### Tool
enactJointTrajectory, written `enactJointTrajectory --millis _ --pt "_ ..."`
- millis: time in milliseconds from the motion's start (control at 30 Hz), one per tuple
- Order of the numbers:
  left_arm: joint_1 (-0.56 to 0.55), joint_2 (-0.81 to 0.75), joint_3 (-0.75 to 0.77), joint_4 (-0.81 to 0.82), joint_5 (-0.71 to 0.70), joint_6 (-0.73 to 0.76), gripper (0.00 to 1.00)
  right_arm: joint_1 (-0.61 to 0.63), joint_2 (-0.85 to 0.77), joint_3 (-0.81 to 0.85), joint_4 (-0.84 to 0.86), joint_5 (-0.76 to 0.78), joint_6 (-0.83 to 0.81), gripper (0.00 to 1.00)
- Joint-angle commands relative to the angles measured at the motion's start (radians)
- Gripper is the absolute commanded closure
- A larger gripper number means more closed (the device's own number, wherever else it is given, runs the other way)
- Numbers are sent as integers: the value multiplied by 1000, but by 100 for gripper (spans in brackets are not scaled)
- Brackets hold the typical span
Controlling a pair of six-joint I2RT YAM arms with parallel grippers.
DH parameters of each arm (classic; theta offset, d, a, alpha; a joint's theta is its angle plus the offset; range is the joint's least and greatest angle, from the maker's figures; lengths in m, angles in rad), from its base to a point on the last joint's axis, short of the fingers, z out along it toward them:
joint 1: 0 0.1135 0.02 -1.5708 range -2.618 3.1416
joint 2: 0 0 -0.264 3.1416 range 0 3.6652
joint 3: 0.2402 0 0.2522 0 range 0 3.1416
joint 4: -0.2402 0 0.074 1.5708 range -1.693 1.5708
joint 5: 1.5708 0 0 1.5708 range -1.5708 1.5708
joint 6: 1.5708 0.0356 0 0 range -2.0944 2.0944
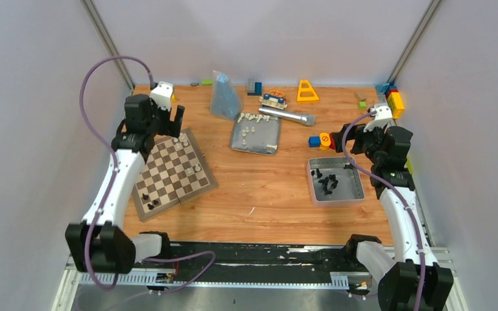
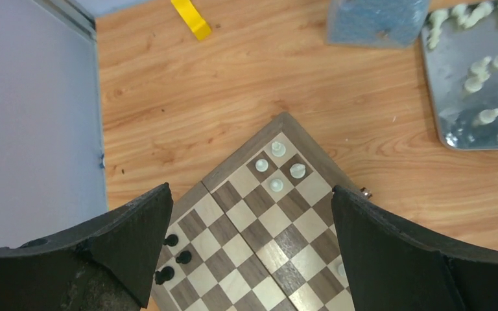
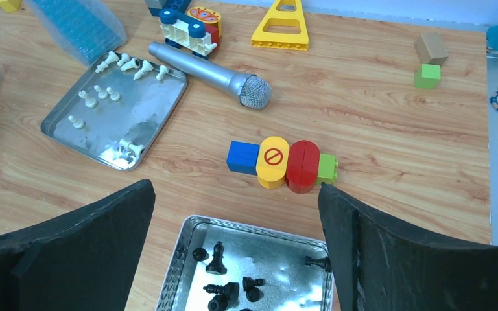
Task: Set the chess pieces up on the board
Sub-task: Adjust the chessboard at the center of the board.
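The wooden chessboard (image 1: pixel 174 175) lies at the left, also in the left wrist view (image 2: pixel 269 227). Several cream pieces (image 2: pixel 276 167) stand at its far corner and three black pieces (image 2: pixel 176 257) at its near left edge. More cream pieces (image 1: pixel 249 123) lie in a grey tray (image 1: pixel 257 144); several black pieces (image 3: pixel 233 278) lie in another grey tray (image 1: pixel 355 194). My left gripper (image 1: pixel 168 120) hangs open and empty above the board's far corner. My right gripper (image 1: pixel 356 139) is open and empty above the far edge of the black-piece tray.
A silver microphone (image 1: pixel 286 115), a blue plastic bag (image 1: pixel 224 97), a yellow triangle block (image 1: pixel 307 91), a toy car (image 1: pixel 273 100) and a row of coloured blocks (image 3: pixel 282 161) lie at the back. More blocks (image 1: pixel 394 100) sit at the far right.
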Motion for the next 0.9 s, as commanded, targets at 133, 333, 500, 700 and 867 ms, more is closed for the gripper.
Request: enactJointTrajectory --millis 133,333,500,700,867 --pt "153 444 330 -240 92 -12 1 -4 19 15 24 -55 -14 0" --pt "259 701 536 -336 152 -43 6 -5 42 25 8 -74 -20 0" --pt "295 815 595 -369 152 -56 9 -5 49 26 4 -74 -30 0" --pt "315 879 568 -354 152 -79 12 -5 62 28 0 -88 -34 0" --pt "335 891 525 -327 176 -95 11 -4 69 29 -7 -104 -37 0"
